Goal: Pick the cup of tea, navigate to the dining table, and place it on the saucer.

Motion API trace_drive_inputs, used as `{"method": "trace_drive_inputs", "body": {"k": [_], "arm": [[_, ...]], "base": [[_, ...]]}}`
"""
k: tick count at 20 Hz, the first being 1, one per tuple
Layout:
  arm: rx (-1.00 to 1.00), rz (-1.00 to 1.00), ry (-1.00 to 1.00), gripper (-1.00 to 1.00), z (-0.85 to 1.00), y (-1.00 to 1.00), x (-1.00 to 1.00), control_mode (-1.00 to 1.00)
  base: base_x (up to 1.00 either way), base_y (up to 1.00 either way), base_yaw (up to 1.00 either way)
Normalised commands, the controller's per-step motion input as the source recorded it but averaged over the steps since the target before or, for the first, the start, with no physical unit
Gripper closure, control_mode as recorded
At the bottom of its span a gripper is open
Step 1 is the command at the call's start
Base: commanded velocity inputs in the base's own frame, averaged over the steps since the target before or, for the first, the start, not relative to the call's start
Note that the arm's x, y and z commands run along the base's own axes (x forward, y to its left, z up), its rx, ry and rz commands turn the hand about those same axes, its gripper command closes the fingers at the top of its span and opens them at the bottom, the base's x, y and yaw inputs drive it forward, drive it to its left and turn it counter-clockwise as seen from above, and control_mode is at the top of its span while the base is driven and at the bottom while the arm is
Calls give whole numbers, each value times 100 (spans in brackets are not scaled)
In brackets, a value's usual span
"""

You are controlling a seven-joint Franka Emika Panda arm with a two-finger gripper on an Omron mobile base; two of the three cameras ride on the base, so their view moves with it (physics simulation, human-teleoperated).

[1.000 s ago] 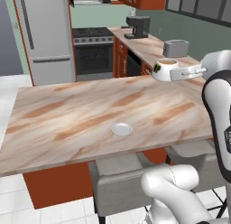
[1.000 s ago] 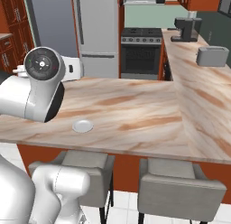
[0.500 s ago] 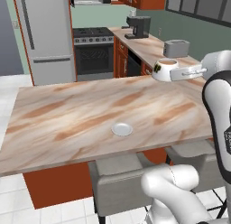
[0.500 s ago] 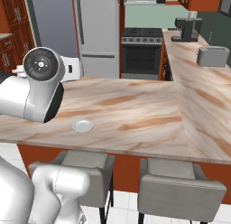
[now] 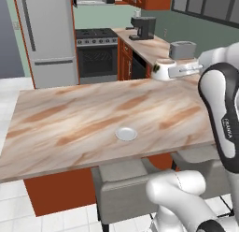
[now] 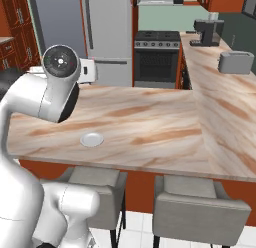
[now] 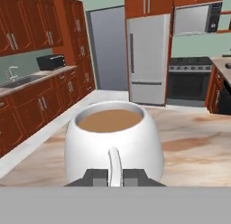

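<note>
**Cup of tea held in the air near the robot's side of the dining table, saucer waiting near the front edge**

The robot's jaws are closed narrow on the small handle of the cup of tea. In the hand view the white, round-bellied cup sits directly in front of the camera, upright, with brown tea reaching close to the rim. In the left base view the cup hangs at the end of the white arm, high up near the robot's side of the dining table, clear of the tabletop. The saucer, a small flat white plate, lies alone on the marbled tan tabletop near the edge closest to the robot; the right base view shows it toward the left side of the table. Cup and saucer are well apart.

What could go wrong, as a judgement: the grip is on the thin handle alone, so the cup may swing or twist in the jaws if the arm moves sharply. The tea is high in the cup, and any tilt on the way across could spill it over the rim. The saucer is only slightly wider than the cup, so a lowering that is off centre may land the cup on its edge, tip it, or push the saucer along the smooth tabletop.
</note>
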Motion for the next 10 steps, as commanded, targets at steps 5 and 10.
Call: {"method": "trace_drive_inputs", "body": {"k": [5, 10], "arm": [[0, 57, 4, 100, -7, -36, 100, -100], [-6, 74, 1, 100, -27, -9, 62, -100]], "base": [[0, 0, 0], [0, 0, 0]]}}
